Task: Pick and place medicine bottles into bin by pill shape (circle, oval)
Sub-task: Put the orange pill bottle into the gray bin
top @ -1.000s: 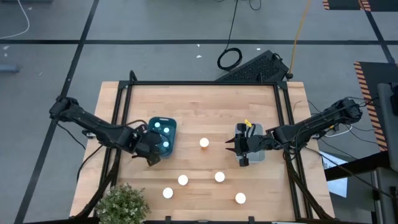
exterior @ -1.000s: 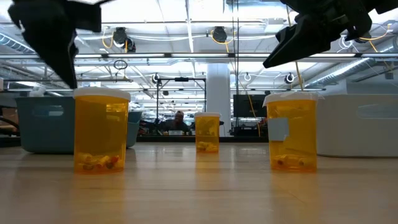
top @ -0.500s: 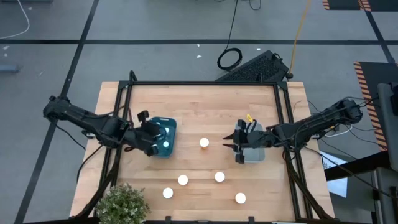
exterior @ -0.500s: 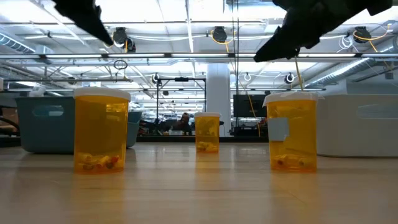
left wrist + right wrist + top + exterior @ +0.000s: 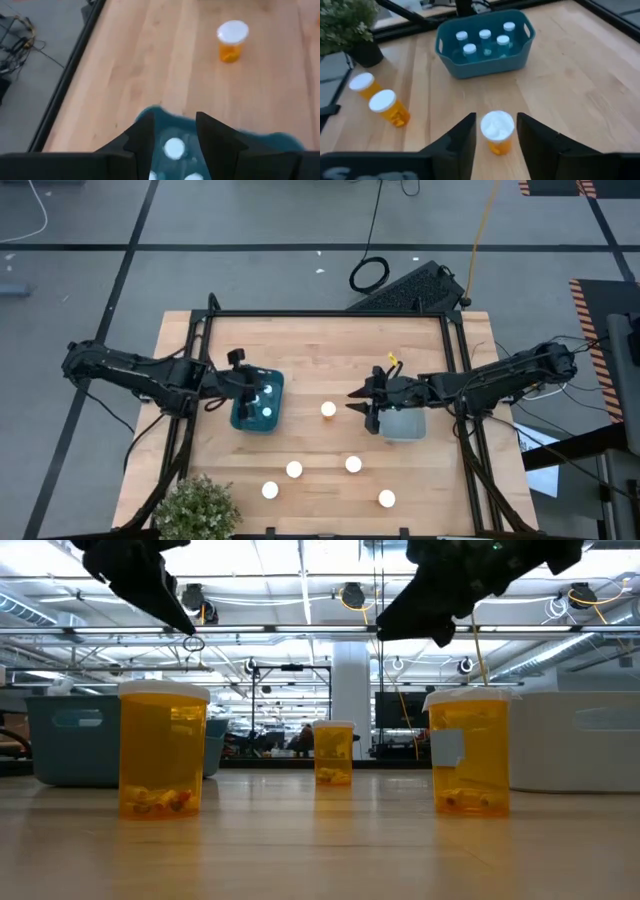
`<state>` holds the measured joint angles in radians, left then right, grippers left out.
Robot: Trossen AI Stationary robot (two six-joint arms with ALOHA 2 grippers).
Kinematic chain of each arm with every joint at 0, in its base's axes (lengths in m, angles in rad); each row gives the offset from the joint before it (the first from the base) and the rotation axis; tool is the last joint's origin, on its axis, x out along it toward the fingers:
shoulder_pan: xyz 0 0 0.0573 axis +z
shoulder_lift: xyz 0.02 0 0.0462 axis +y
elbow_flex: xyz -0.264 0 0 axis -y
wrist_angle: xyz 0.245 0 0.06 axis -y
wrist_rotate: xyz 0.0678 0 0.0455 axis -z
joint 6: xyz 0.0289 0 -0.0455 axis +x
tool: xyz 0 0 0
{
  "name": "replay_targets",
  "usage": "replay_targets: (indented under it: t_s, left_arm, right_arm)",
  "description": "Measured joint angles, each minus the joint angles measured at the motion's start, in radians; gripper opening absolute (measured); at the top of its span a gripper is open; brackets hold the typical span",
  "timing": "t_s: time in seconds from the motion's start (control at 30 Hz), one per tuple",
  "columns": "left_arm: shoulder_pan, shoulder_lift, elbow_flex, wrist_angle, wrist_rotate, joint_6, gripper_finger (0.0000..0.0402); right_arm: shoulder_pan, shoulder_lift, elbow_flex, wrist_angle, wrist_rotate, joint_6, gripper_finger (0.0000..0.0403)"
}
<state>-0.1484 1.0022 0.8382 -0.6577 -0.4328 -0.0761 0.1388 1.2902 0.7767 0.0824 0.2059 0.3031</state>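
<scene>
bottles [image 5: 328, 409] stand between teal bin [image 5: 258, 401] and white bin [image 5: 405, 423]; both spread grippers, left gripper [image 5: 174, 131] and right gripper [image 5: 496, 131], hold nothing.

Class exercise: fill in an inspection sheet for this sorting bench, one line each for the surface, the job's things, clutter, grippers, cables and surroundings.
Surface: wooden table, bare along its far edge.
Job's things: five amber bottles loose on the table; teal bin holding five small white-capped bottles; pale bin beside the right gripper.
Clutter: potted plant at the near left corner.
Grippers: left gripper open over the teal bin; right gripper open, aimed at the nearest bottle.
Cables: black coil on the floor beyond the table.
Surroundings: black speckled object behind the table.
</scene>
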Motion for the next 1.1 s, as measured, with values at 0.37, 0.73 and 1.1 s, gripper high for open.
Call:
replay_targets:
  t_s: [0.37,0.73,1.1]
  left_arm:
    - [0.102,-0.114,-0.118,0.208,0.101,0.107,0.0147]
    - [0.148,-0.109,-0.126,0.267,0.194,0.190,0.0147]
    - [0.211,-0.106,-0.126,0.309,0.264,0.221,0.0148]
  right_arm:
    - [-0.013,0.156,0.158,-0.103,-0.002,-0.019,0.0246]
    - [-0.046,0.323,0.358,-0.283,-0.076,-0.074,0.0295]
    - [-0.058,0.361,0.374,-0.297,-0.081,-0.135,0.0311]
